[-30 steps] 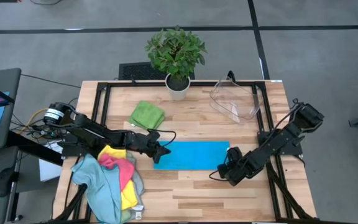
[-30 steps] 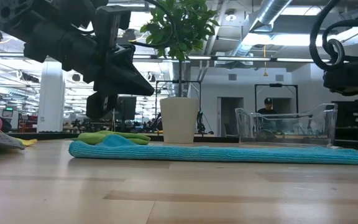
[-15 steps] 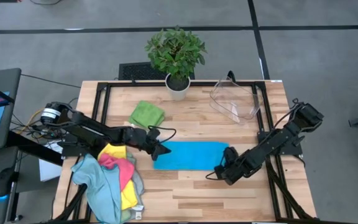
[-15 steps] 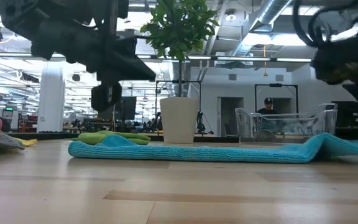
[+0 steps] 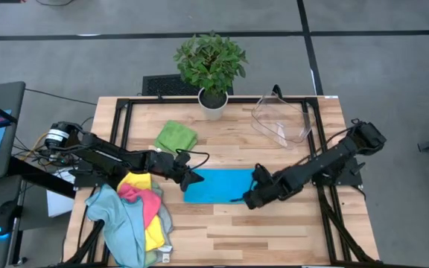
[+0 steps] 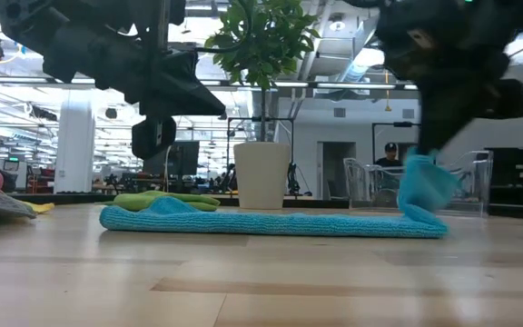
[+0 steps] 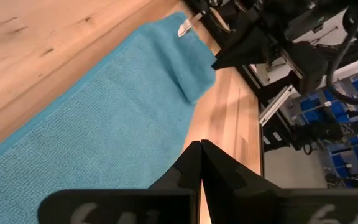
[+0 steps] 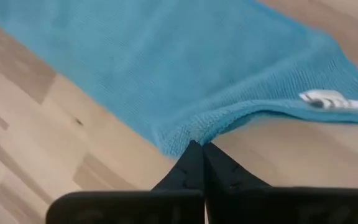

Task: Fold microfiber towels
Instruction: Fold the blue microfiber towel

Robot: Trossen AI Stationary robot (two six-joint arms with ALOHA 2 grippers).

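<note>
1. My right gripper (image 5: pixel 249 199) had the blue towel (image 5: pixel 214 186) by its right end, lifted off the worktop (image 5: pixel 274 231). I judged: carry it low and straight, land edge on edge.
2. Right jaws clamped on that end.
3. My left gripper (image 5: pixel 196 179) hung over the towel's left end, jaws together, holding nothing.

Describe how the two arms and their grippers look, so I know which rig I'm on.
Both are dark, jointed arms with black cables looped along them. The left gripper and right gripper each end in two tapered black fingers. Grey markings show on the finger bases.
</note>
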